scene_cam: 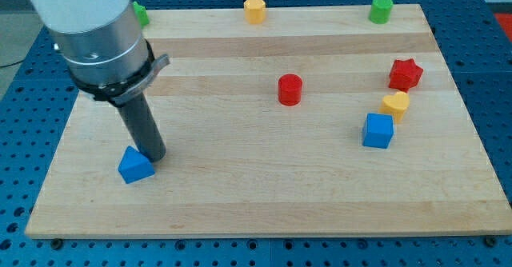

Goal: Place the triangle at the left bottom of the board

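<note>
Blue triangle [135, 165], touching my tip [154, 157], lower-left

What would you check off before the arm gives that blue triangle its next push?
1. Blue triangle found at the board's bottom left area: ok.
2. My tip against the triangle's upper right side: ok; exact contact cannot tell.
3. Triangle already fully in the corner: not ok; bare wood remains to its left and below.
4. Path toward the corner free of other blocks: ok.
5. Red cylinder and blue cube far from the path: ok.
</note>
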